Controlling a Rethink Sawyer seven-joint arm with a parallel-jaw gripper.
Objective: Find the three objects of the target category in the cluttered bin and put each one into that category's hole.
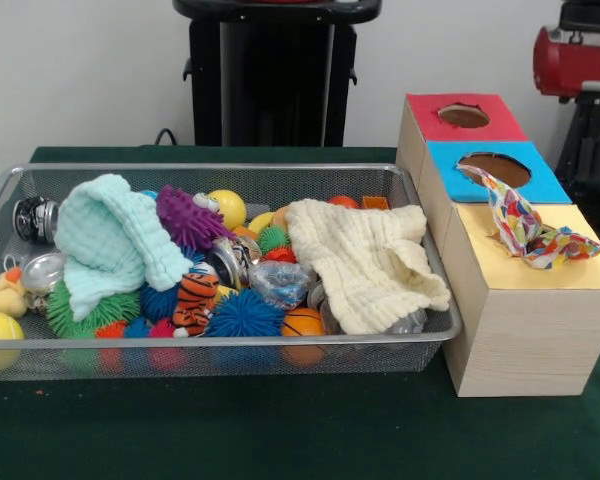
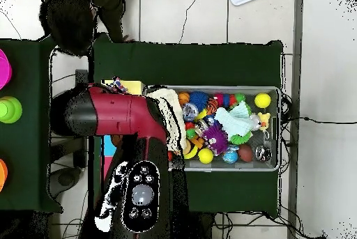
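Printed fabric draped over yellow box; end effector in view.

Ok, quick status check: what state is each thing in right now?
Printed fabric piece: draped over the yellow-faced box, partly across the blue-faced hole, partly pushed into the yellow-faced hole.
Yellow-faced hole: not visible, fabric covers that spot.
Red-faced hole: open, nothing in it.
Bin: full of clutter.
Mint-green cloth: heaped.
Cream cloth: over the rim.
Gripper: closed.

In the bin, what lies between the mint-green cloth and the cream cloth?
Front view: a purple spiky toy, a crushed can and small balls lie between the mint-green cloth and cream cloth.
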